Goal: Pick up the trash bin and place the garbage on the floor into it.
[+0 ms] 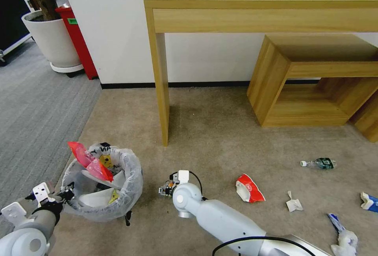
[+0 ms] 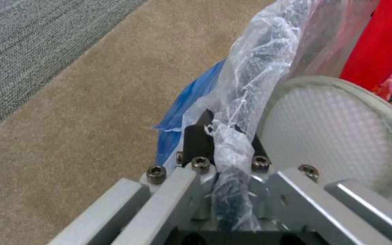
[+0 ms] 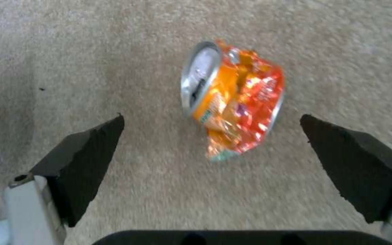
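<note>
Left gripper (image 2: 225, 136) clamped on the trash bin (image 1: 103, 183) rim, right gripper (image 3: 212, 143) spread wide, pointing down above a crushed orange can (image 3: 232, 115) lying sideways beside the bin

Beige carpet (image 1: 220, 138) lay beneath the claws, grey carpet strip (image 1: 35, 102) beyond the left one, wooden desk (image 1: 260, 12) and white wall (image 1: 118, 32) ahead.

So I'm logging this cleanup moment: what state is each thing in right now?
trash bin: upright, lined, part-filled.
left gripper: shut on the bin's rim and liner.
right gripper: open, above the can.
crushed orange can: lying on the carpet.
small bottle: lying on its side.
red-white wrapper: crumpled on the carpet.
</note>
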Tool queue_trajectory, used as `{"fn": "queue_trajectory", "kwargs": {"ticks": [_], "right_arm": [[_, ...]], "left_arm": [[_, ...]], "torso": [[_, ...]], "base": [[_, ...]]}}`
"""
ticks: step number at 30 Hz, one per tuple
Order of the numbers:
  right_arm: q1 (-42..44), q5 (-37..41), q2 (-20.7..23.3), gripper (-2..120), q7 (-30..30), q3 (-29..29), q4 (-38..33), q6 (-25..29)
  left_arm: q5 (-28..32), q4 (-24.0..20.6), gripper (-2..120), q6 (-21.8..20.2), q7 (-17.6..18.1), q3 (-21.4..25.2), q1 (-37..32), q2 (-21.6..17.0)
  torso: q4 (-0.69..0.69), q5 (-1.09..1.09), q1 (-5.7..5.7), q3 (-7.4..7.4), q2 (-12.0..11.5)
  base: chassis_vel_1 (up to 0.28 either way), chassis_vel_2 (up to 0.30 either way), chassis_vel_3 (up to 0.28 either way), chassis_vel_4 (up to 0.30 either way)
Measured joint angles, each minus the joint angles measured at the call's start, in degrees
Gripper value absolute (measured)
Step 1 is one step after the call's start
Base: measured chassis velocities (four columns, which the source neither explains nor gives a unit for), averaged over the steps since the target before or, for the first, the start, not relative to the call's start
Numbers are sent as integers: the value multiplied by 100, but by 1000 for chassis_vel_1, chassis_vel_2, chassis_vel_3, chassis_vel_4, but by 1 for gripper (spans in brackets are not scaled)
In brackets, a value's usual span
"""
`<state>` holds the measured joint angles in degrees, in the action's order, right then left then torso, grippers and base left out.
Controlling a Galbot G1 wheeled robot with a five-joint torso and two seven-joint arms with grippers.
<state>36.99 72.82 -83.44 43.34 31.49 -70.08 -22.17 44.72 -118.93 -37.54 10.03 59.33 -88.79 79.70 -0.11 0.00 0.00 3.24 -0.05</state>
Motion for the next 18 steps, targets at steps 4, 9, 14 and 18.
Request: {"fn": "queue_trajectory", "kwargs": {"ticks": [4, 9, 14, 18], "right_arm": [[-52, -94, -120, 99, -132, 57, 212, 34], [-153, -444, -383, 97, -426, 175, 781, 179], [-223, -683, -636, 96, -663, 225, 1184, 295], [-267, -772, -737, 89, -808, 262, 1378, 363]], "left_arm": [[-2, 2, 1, 4, -4, 0, -1, 3], [-2, 2, 1, 10, -8, -4, -4, 5], [2, -4, 1, 16, -10, -19, -4, 8], [6, -34, 1, 25, -18, -18, -26, 8]], "torso": [[0, 0, 0, 0, 0], [-1, -1, 0, 0, 0], [0, 0, 0, 0, 0], [-1, 0, 0, 0, 0]], "base": [[0, 0, 0, 0], [0, 0, 0, 0], [0, 0, 0, 0], [0, 0, 0, 0]]}}
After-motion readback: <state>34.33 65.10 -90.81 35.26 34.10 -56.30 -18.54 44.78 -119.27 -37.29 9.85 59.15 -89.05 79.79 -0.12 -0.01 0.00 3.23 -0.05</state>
